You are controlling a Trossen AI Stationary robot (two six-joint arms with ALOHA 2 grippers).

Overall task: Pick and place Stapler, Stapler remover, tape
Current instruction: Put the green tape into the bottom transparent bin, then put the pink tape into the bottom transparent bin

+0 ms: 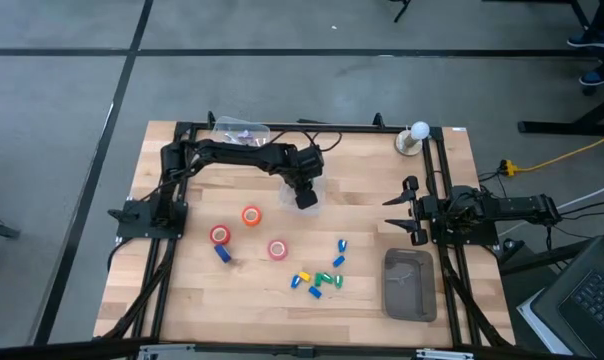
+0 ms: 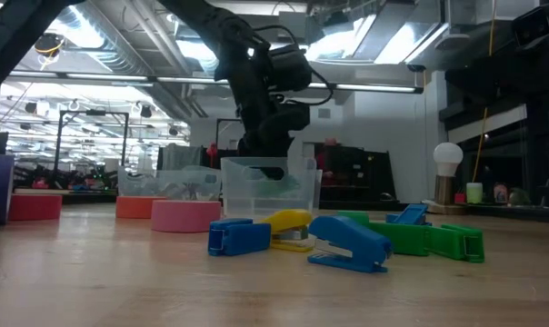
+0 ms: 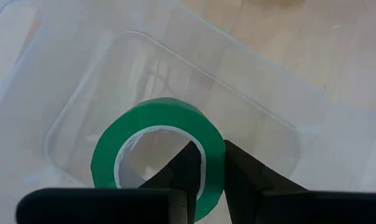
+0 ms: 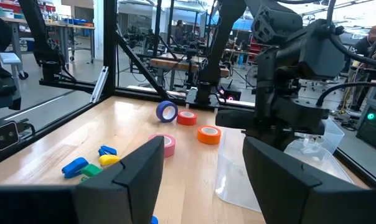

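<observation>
A clear plastic bin is seen near the bench's far edge, approx. mid-width, w/ the left gripper lowered inside it. A green tape roll is held there: light, stiff, smooth-sided, prob. best pinched through the ring wall. Jaws are clamped narrowly on that wall, one finger inside the core; right gripper is parked, fingers apart, by the bench's right edge.
</observation>
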